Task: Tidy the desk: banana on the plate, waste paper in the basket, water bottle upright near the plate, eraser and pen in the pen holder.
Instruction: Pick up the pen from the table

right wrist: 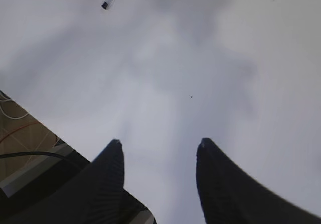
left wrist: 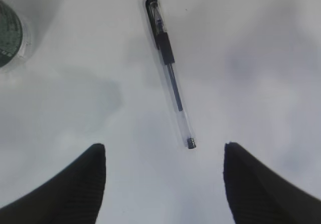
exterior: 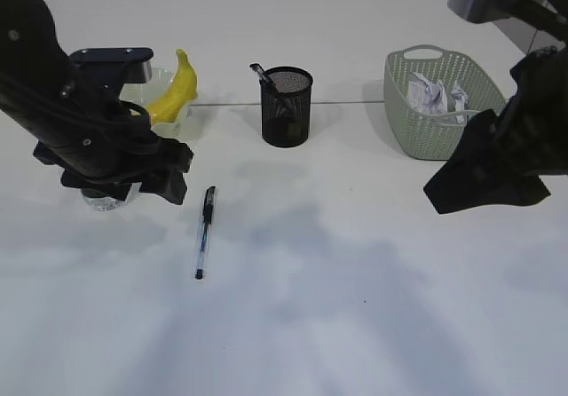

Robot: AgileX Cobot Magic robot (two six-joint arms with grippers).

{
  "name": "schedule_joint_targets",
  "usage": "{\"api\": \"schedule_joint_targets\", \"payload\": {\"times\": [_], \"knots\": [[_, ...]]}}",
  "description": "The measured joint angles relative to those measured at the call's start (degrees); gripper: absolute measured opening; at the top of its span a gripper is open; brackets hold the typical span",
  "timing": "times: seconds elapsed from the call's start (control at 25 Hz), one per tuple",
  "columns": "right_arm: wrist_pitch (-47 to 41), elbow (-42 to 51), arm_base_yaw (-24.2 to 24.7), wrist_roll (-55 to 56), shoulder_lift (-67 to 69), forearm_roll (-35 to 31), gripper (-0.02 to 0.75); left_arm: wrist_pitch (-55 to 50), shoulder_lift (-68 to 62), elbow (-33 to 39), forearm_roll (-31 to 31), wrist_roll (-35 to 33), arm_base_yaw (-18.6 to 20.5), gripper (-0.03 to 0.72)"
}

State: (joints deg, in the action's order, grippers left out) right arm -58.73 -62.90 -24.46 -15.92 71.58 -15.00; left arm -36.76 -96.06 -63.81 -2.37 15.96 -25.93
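Two end effectors empty — left end effector (left wrist: 163, 181) wide over pen (left wrist: 169, 69), right end effector (right wrist: 158, 176) half-spread, no legible writing.

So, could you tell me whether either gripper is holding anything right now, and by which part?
Nothing is held. The left gripper is open above the pen, which lies on the table, and the right gripper is open over bare table.

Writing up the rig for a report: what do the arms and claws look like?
Both arms are black and bulky. The left claw and right claw each have two tapered black fingers with fine ribbing. No markings or cables on the arms are visible.
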Motion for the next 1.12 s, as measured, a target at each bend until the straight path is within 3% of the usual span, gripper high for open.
{"api": "schedule_joint_targets", "payload": {"times": [0.72, 1.12], "knots": [[-2.61, 0.00, 0.00, 0.00, 0.00, -1.84, 0.356, 1.06, -13.61, -10.19, -1.88, -0.26, -2.06, 0.526], [-4.74, 0.00, 0.00, 0.00, 0.00, -2.80, 0.356, 1.96, -18.86, -10.65, -3.04, 0.06, -2.06, 0.526]]}}
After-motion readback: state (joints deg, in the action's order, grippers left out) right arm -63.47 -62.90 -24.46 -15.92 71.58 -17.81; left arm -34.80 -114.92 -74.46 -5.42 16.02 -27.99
